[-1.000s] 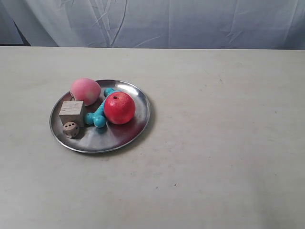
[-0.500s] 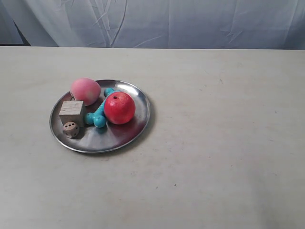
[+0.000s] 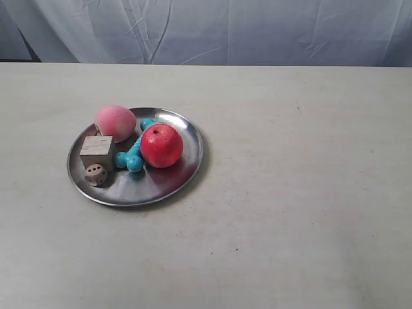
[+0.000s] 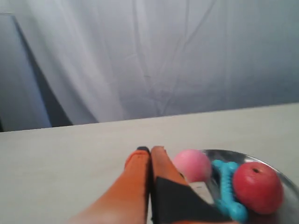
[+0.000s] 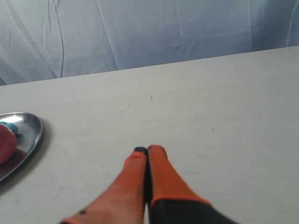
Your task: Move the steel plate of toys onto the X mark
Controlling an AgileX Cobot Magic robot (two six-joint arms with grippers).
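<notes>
The steel plate [image 3: 168,182] rests on the table left of centre. On it lie a pink peach [image 3: 115,122], a red apple [image 3: 161,145], a teal bone [image 3: 132,158], a wooden cube [image 3: 97,152] and a small die [image 3: 96,174]. Neither arm shows in the exterior view. My left gripper [image 4: 150,150] is shut and empty, just short of the peach [image 4: 192,164] and the plate [image 4: 243,154]. My right gripper [image 5: 147,149] is shut and empty over bare table, with the plate [image 5: 31,133] well off to one side. A tiny dark speck [image 3: 237,250] marks the table; I cannot tell whether it is the X mark.
A pale curtain [image 3: 225,29] hangs behind the table's far edge. The off-white tabletop [image 3: 309,193] stretches wide at the exterior view's right of the plate. The apple [image 4: 258,186] and bone [image 4: 227,184] lie beyond the left gripper's fingers.
</notes>
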